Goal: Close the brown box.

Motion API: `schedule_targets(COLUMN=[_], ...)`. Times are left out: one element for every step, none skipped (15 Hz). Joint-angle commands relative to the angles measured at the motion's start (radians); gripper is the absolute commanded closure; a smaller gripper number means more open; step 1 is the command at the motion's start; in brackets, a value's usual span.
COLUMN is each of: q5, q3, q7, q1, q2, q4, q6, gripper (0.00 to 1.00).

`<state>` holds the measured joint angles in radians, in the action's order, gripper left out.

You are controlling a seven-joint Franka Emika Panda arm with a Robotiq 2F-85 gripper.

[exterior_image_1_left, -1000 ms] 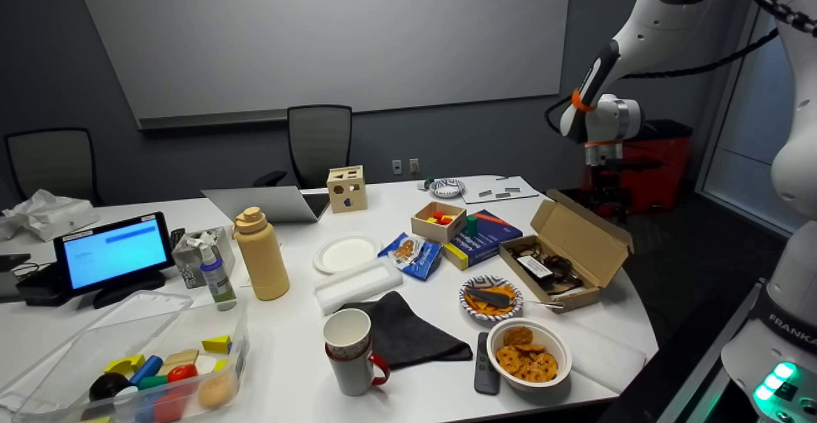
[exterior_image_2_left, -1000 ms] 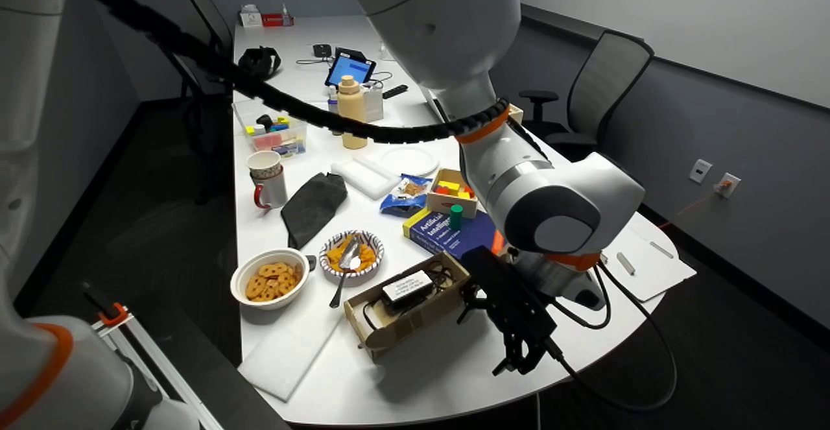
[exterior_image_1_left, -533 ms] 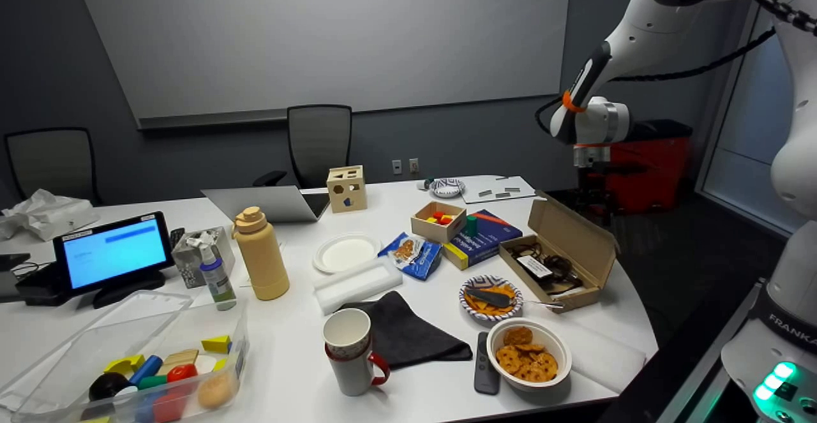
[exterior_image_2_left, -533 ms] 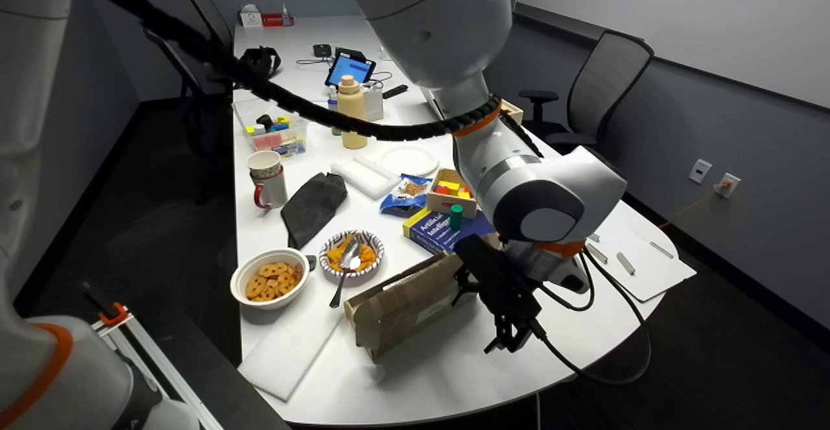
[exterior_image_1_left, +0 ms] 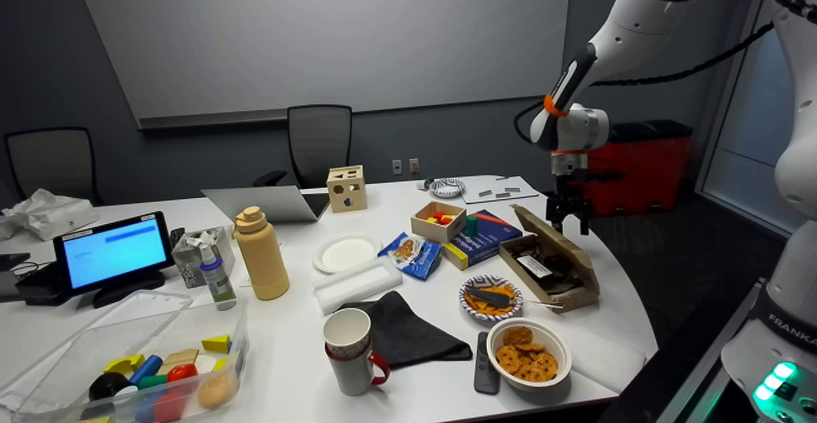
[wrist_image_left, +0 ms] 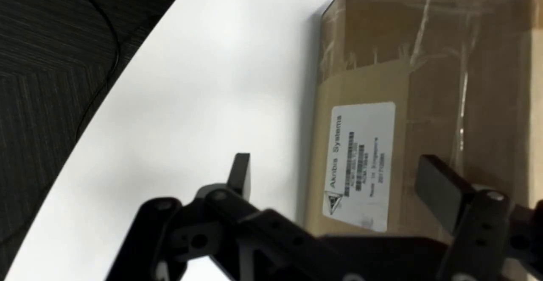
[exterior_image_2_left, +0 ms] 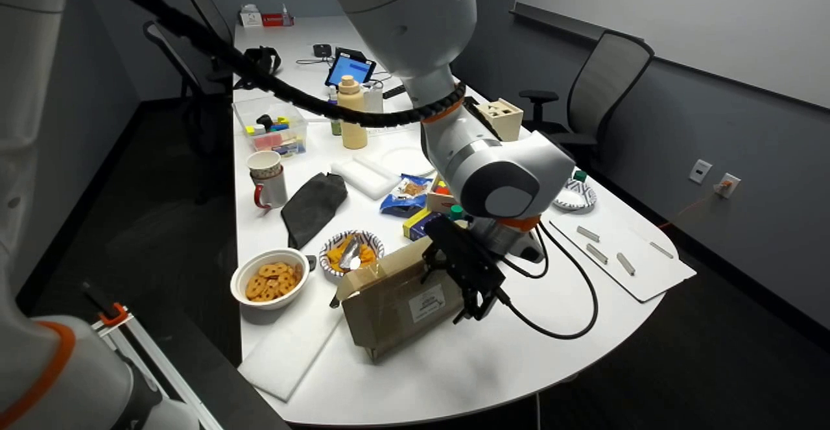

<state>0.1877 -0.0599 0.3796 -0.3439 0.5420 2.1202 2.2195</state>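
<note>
The brown box [exterior_image_1_left: 577, 298] sits near the table's rounded end. Its lid [exterior_image_2_left: 382, 316] is partly raised, tilted in over the opening. In an exterior view a white-labelled adapter [exterior_image_1_left: 535, 266] and dark cables show inside; the lid's outer face hides them elsewhere. My gripper [exterior_image_2_left: 443, 298] is open with nothing between its fingers, at the lid's outer side; it also shows behind the lid [exterior_image_1_left: 570, 226]. In the wrist view the open fingers [wrist_image_left: 335, 166] span the lid's edge, one over the cardboard, one over white table. Exact contact with the lid is unclear.
A blue book [exterior_image_1_left: 488, 235] and a patterned bowl with a spoon [exterior_image_1_left: 491, 298] stand beside the box. A white bowl of crackers [exterior_image_2_left: 272, 281] and a white foam slab [exterior_image_2_left: 292, 352] lie near it. The table's curved edge [wrist_image_left: 127, 67] is close to the gripper.
The gripper has moved towards the box along the lid's outer side. The lid has swung from leaning back to tilting inward over the box, covering more of the opening.
</note>
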Motion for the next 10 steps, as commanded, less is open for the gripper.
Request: schedule_targets(q5=[-0.042, -0.047, -0.051, -0.056, -0.065, -0.077, -0.09, -0.104, -0.122, -0.14], q3=[0.009, 0.016, 0.021, 0.027, 0.031, 0.032, 0.037, 0.038, 0.04, 0.04], q7=[0.019, 0.021, 0.023, 0.025, 0.026, 0.02, 0.017, 0.012, 0.004, -0.002], q1=[0.046, 0.057, 0.067, 0.076, 0.087, 0.098, 0.112, 0.124, 0.139, 0.15], q2=[-0.008, -0.014, -0.019, -0.027, -0.026, -0.024, -0.02, -0.014, -0.005, -0.001], q4=[0.063, 0.076, 0.089, 0.106, 0.115, 0.121, 0.132, 0.138, 0.144, 0.15], q6=[0.036, 0.041, 0.05, 0.062, 0.078, 0.089, 0.118, 0.141, 0.175, 0.203], gripper=[0.0, 0.0, 0.0, 0.0, 0.0, 0.0, 0.0, 0.0, 0.0, 0.0])
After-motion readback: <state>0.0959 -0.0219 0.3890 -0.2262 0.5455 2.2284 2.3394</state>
